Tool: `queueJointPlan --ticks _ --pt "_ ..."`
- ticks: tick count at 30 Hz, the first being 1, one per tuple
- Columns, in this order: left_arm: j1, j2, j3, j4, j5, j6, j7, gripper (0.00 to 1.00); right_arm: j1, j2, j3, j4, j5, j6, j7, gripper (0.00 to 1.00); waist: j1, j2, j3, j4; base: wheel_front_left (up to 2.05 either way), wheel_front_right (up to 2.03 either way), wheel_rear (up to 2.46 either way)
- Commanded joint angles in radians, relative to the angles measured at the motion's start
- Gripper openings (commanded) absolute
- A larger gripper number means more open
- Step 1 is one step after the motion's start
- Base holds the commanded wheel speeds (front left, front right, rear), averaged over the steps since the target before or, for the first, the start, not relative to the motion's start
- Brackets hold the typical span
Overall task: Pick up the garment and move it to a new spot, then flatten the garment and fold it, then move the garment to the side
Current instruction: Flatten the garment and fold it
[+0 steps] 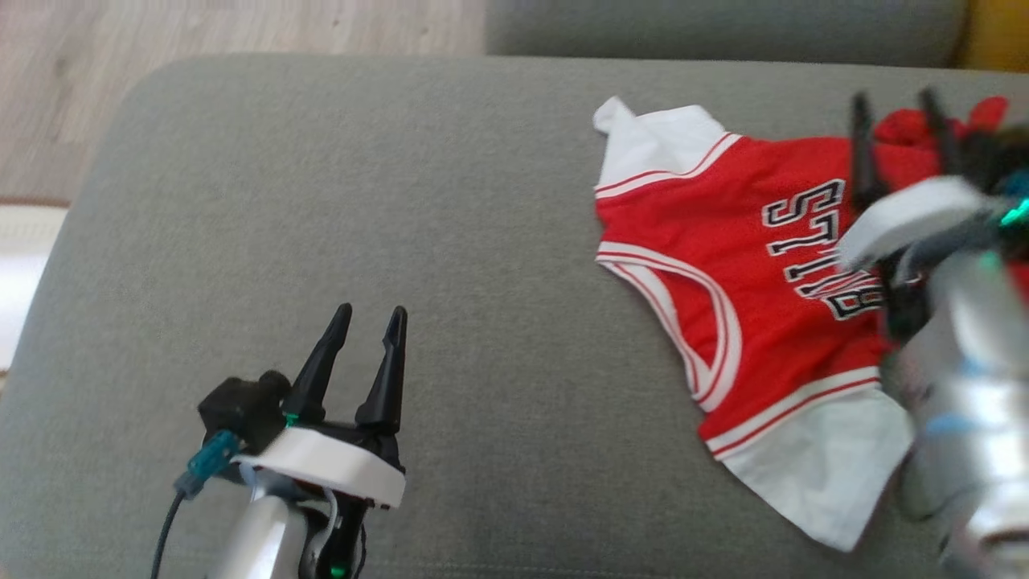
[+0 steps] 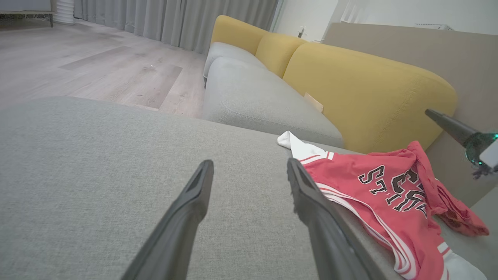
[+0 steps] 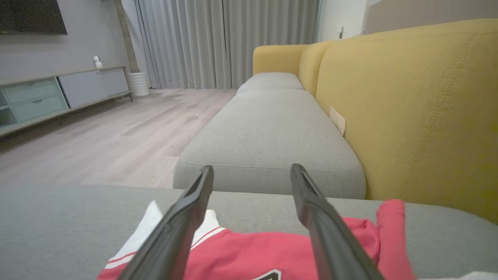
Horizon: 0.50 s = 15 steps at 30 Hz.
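garment (image 1: pixel 723 265) looked smooth, thin cloth | grey cushion (image 1: pixel 402 201) at frame centre was matt, coarse-woven fabric | yellow backrest (image 3: pixel 420 109) was grainy cloth with stitched seam | floor (image 1: pixel 241 24), upper left, was pale wood, faint sheen | left end effector (image 1: pixel 371 314) fingers (image 1: pixel 325 362) were matt dark plastic

One garment (image 1: pixel 723 265), two pairs of jaws (one per arm), three grey cushions (image 2: pixel 253 97), three yellow backrests (image 2: pixel 369 97)

A grey sofa cushion (image 1: pixel 321 201) bears a rumpled red-and-white garment (image 1: pixel 707 241) toward its right.
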Motion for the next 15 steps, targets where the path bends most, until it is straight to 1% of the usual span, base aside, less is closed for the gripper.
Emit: queueJointPlan --ticks 1,5,9,12,15 --pt "-0.021 0.004 0.042 -0.038 -0.001 0.002 -0.008 1.00 0.027 0.018 0.021 -0.053 0.012 -0.001 -0.011 1.00 0.0000 0.0000 -0.025 -0.030 0.00 0.00 0.00" --pt "-0.009 0.004 0.049 -0.044 -0.005 0.007 -0.008 1.00 0.200 0.074 0.062 -0.230 0.057 -0.001 -0.011 1.00 0.0000 0.0000 -0.049 -0.073 0.00 0.00 0.00" --pt "-0.001 0.004 0.054 -0.051 -0.009 0.013 -0.008 1.00 0.362 0.106 0.089 -0.391 0.092 -0.001 -0.011 1.00 0.0000 0.0000 -0.063 -0.111 0.00 0.00 0.00" --pt "0.004 0.004 0.059 -0.057 -0.017 0.018 -0.008 1.00 0.462 0.122 0.089 -0.485 0.109 -0.001 -0.011 1.00 0.0000 0.0000 -0.070 -0.136 0.00 0.00 0.00" --pt "0.008 0.004 0.064 -0.061 -0.023 0.024 -0.008 1.00 0.531 0.130 0.093 -0.545 0.115 -0.001 -0.011 1.00 0.0000 0.0000 -0.072 -0.160 0.00 0.00 0.00"
